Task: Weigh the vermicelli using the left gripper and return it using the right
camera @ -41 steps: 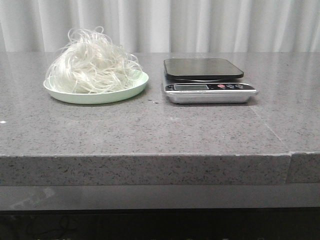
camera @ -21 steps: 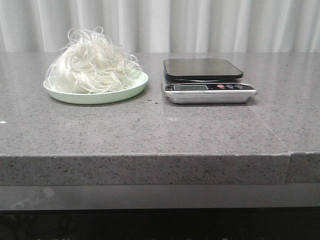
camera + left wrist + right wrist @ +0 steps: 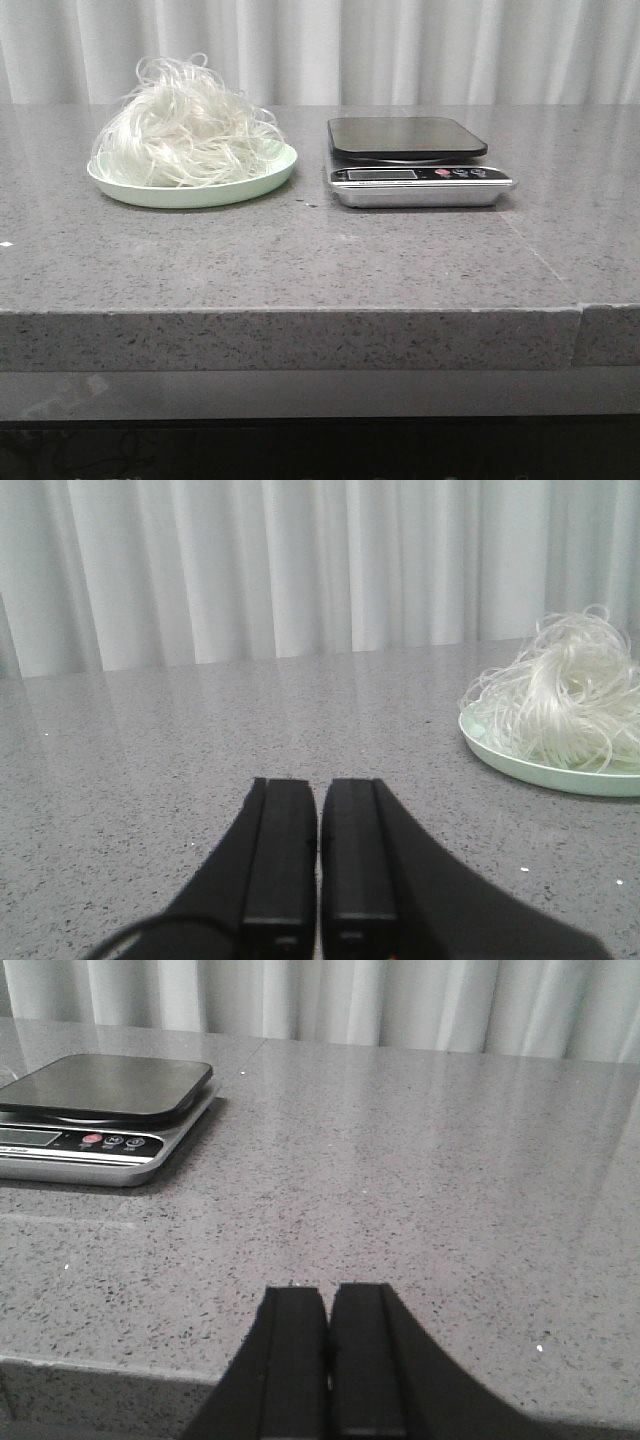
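Observation:
The vermicelli (image 3: 185, 128) is a puffy heap of thin white strands on a pale green plate (image 3: 200, 190) at the table's left; the left wrist view shows the vermicelli (image 3: 565, 695) and the plate (image 3: 540, 772) too. A kitchen scale (image 3: 415, 160) with a dark, bare platform stands to the right of the plate and also appears in the right wrist view as the scale (image 3: 95, 1110). My left gripper (image 3: 319, 785) is shut and empty, low over the table, well short of the plate. Over the table's front edge my right gripper (image 3: 329, 1290) is shut and empty. Neither gripper shows in the front view.
The grey speckled stone table (image 3: 320, 260) has a front edge (image 3: 300, 312) near the camera. A white curtain (image 3: 400, 50) hangs behind it. A seam (image 3: 540, 262) runs through the tabletop at the right.

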`<state>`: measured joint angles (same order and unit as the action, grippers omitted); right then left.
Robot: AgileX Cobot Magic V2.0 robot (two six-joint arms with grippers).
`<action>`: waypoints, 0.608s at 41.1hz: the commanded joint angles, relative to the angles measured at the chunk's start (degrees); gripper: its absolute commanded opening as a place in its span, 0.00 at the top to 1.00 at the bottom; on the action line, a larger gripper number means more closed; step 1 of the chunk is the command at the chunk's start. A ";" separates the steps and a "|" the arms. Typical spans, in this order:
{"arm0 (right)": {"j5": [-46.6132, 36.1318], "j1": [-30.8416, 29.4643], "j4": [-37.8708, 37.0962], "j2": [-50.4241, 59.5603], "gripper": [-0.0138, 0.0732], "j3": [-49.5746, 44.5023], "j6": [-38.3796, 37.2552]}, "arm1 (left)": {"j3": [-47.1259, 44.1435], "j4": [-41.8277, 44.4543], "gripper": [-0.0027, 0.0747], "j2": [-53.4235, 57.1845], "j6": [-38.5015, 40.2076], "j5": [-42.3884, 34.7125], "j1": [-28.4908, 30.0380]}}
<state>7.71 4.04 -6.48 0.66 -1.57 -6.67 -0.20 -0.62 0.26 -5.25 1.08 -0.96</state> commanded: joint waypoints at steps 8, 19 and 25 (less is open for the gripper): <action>-6.26 -0.41 0.14 0.83 0.68 0.44 0.05 | -0.32 -0.51 0.78 1.10 0.07 -4.45 0.04; -7.71 -0.41 8.66 0.83 0.68 0.44 6.67 | -0.32 -0.51 0.78 1.10 0.07 -4.45 0.04; -9.65 -0.48 12.04 0.83 0.68 0.44 10.34 | -0.32 -0.51 0.78 1.10 0.07 -4.45 0.04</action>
<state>4.39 4.04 4.20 0.66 -1.57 1.55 -0.20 -0.62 0.26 -5.25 1.08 -0.96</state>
